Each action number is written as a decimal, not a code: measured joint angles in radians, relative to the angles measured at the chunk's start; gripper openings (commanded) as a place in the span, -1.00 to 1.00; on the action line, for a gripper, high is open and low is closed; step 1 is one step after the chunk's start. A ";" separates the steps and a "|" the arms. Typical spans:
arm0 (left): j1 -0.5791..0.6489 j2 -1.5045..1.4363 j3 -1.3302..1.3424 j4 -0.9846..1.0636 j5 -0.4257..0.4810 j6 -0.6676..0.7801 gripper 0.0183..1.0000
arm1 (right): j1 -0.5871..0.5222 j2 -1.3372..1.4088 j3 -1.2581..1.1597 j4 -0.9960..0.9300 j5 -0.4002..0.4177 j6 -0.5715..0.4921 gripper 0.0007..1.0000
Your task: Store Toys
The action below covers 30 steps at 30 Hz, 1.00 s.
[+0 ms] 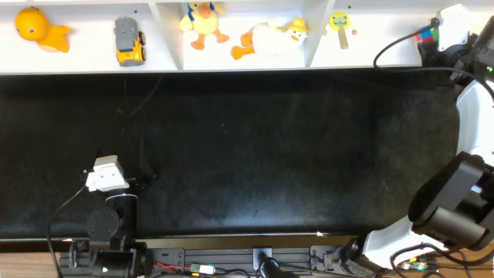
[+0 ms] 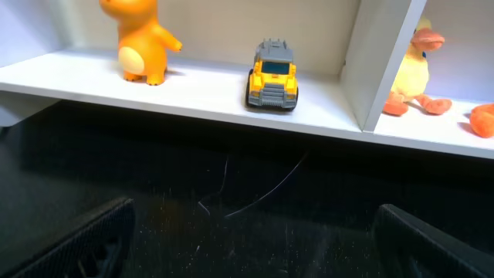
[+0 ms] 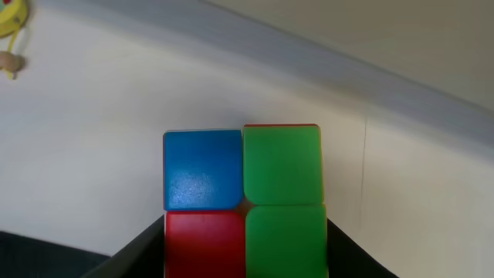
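Your colour cube [image 3: 243,193], showing blue, green and red tiles, is pinched between the fingers of your right gripper [image 3: 243,261] at the right end of the white shelf [image 1: 370,58], beyond the yellow rattle [image 1: 340,27]. Your left gripper [image 2: 255,247] hangs high over the black table [image 1: 270,154], fingers spread wide with nothing between them, facing the yellow truck [image 2: 272,75] and orange dinosaur [image 2: 143,38] on the shelf.

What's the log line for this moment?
right hand: shut on colour cube, at right end of white shelf | left hand: open, over black table | yellow truck: on shelf
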 measured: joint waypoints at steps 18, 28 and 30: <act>0.000 0.000 0.000 0.000 0.000 0.000 1.00 | 0.007 0.052 0.000 0.066 0.001 0.105 -0.38; 0.000 0.000 0.000 0.000 0.000 0.000 1.00 | 0.015 0.064 0.000 0.091 0.000 0.168 -0.37; 0.000 0.000 0.000 0.000 0.000 0.000 1.00 | 0.015 0.068 0.000 0.091 0.003 0.173 -0.37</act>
